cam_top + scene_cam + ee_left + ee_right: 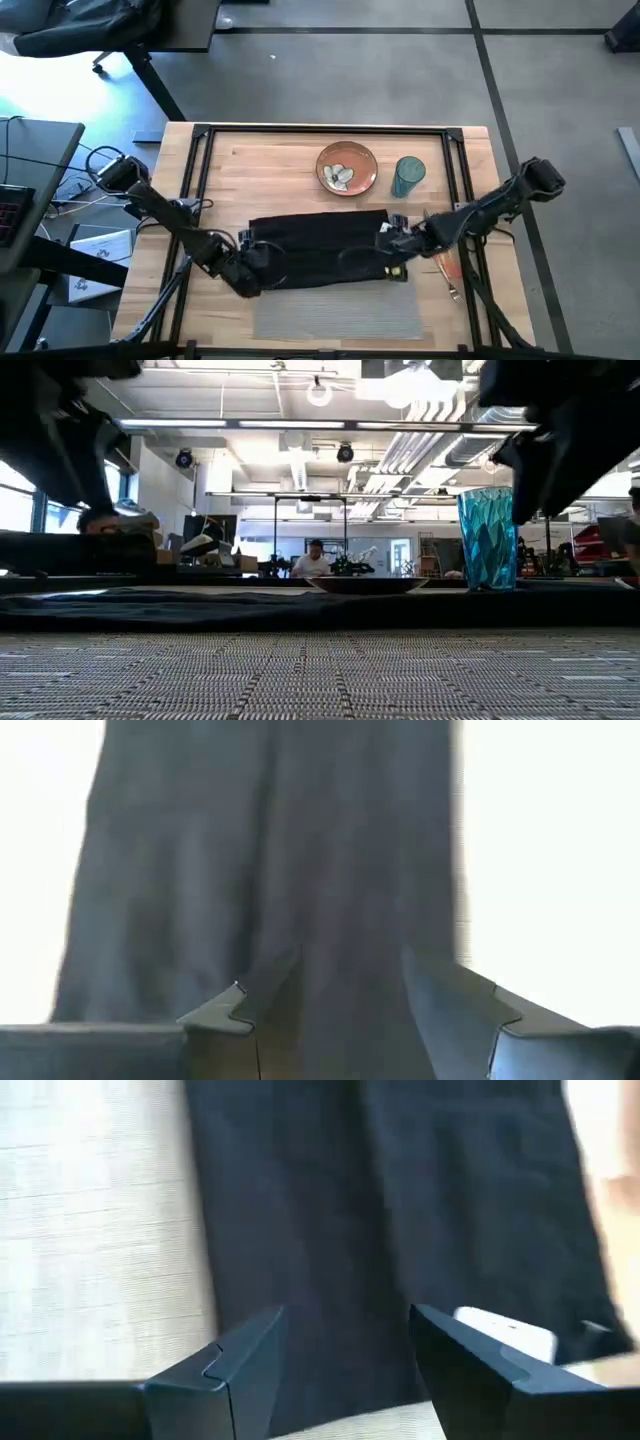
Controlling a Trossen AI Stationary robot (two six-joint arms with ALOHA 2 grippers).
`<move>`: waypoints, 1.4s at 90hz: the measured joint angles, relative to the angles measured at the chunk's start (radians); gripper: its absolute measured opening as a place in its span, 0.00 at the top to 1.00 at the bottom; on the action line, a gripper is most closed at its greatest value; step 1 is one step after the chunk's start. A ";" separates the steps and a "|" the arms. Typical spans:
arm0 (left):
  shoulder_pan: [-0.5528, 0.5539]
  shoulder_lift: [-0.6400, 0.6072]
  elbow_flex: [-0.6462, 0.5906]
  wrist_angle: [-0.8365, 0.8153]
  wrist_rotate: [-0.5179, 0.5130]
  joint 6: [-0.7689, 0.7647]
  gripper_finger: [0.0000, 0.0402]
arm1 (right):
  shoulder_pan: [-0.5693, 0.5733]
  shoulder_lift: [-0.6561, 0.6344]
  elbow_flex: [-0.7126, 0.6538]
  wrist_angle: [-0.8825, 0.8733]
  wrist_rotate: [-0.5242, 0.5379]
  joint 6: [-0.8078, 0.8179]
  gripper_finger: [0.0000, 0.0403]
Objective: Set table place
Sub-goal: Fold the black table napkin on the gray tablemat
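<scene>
Overhead, the table (300,150), a light butcher-block top with thin black frame rails, carries the setting at its near centre. At far left, the left arm reaches inward and its left gripper (262,258) sits low at the left end of the black napkin (320,240); its wrist view shows the two dark fingers (225,1015) parted with the dark cloth filling the gap between them, though whether they actually pinch the cloth cannot be told. The napkin is spread as a long band across the far part of the grey woven placemat (340,315), which extends toward the near table edge. Beyond the napkin, apart from it, stands the orange-brown plate (347,167) with its pale pattern, and just to its right a blue faceted tumbler (408,175), upright. At the napkin's right end lies the right gripper (392,240), also low over the cloth; its fingers (240,1355) are spread, the napkin's edge and the placemat weave visible between and beside them, and a grasp cannot be confirmed. At the right, partly under the right arm, orange-handled cutlery (447,268) lies on the bare wood, its pieces not separable. In the level view the placemat fills the foreground, with the napkin, plate and tumbler (487,538) behind.
</scene>
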 joint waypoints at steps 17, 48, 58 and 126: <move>0.116 0.008 -0.102 0.070 0.152 0.104 0.60 | -0.112 0.028 -0.036 0.009 -0.065 -0.124 0.50; 0.135 0.007 -0.186 0.123 0.157 0.142 0.60 | -0.132 0.096 -0.055 0.040 -0.077 -0.204 0.50; 0.137 0.007 -0.206 0.132 0.148 0.142 0.60 | -0.133 0.119 -0.055 0.046 -0.089 -0.212 0.50; 0.137 0.006 -0.238 0.178 0.163 0.168 0.60 | -0.129 0.182 -0.064 0.043 -0.126 -0.290 0.53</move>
